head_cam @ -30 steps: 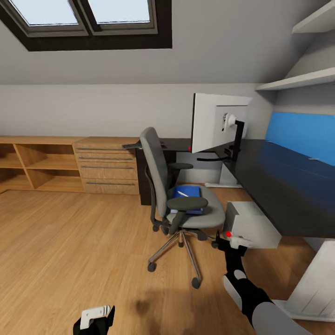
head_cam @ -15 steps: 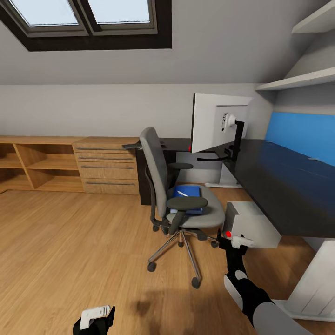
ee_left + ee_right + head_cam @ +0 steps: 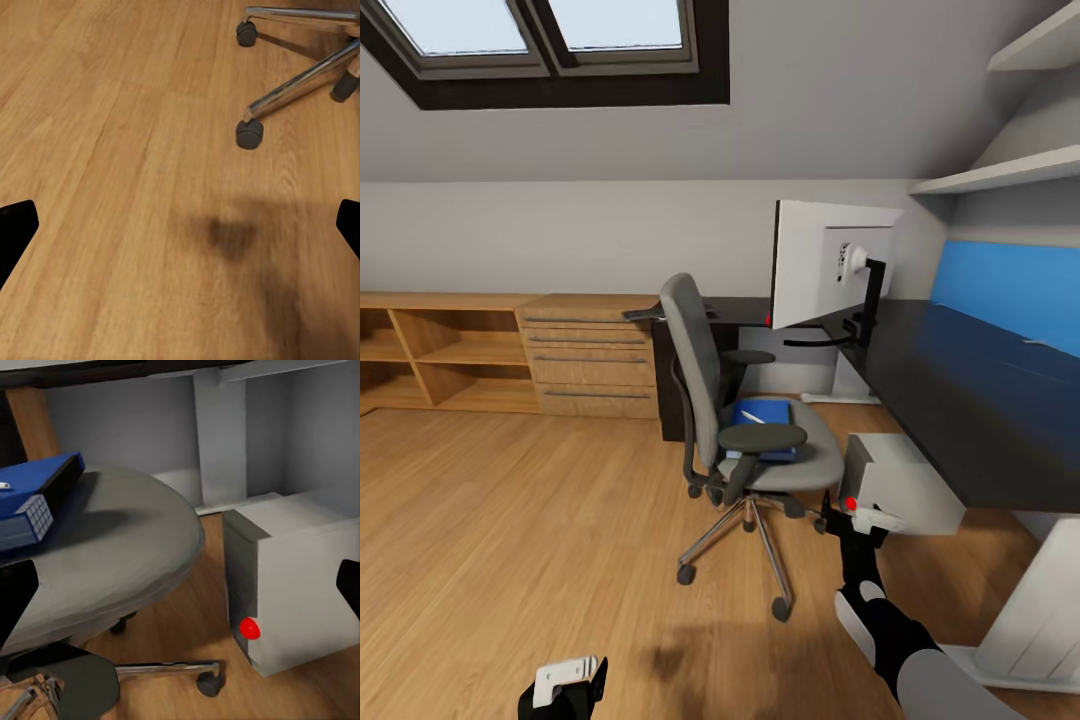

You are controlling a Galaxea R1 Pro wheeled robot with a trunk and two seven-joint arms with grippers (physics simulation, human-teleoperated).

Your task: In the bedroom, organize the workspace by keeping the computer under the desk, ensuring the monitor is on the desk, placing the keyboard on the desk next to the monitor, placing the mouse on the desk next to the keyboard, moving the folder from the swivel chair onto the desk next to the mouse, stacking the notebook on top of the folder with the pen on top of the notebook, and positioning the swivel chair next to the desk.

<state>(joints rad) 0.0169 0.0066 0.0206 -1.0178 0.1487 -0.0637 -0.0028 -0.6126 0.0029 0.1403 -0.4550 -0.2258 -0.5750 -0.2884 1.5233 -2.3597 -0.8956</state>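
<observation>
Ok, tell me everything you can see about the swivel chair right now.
The swivel chair has a grey back and a padded grey seat, black armrests and a chrome star base on black casters. It stands upright on the wooden floor in front of the desk, its back toward the room. A blue folder with something slim and pale on top lies on the seat. The right gripper hovers beside the seat edge.

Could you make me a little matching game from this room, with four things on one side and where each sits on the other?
Things:
1. monitor
2. folder
3. computer
4. left gripper

Places:
A. on the chair seat
B. low over bare wooden floor
C. standing on the desk
D. on the floor under the desk edge

Pairs: 1-C, 2-A, 3-D, 4-B
</observation>
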